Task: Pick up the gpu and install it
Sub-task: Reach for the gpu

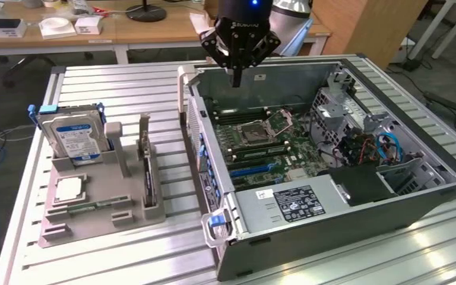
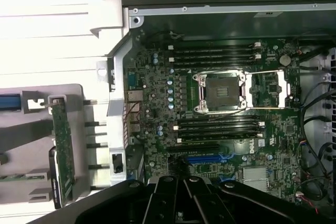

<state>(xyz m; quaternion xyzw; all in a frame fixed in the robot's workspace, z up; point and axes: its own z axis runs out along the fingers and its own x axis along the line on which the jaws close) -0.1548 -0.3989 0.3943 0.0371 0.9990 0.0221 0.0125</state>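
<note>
One gpu (image 1: 148, 178) stands on edge in the grey holder (image 1: 81, 221) on the desk (image 1: 117, 89), long axis running far edge to near edge, while the closed, empty pincer (image 1: 236, 78) hangs over the open computer case (image 1: 331, 237).

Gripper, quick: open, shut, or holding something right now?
Gripper: shut, holding nothing, poised above the open computer case; the gpu stands in the grey holder.
</note>
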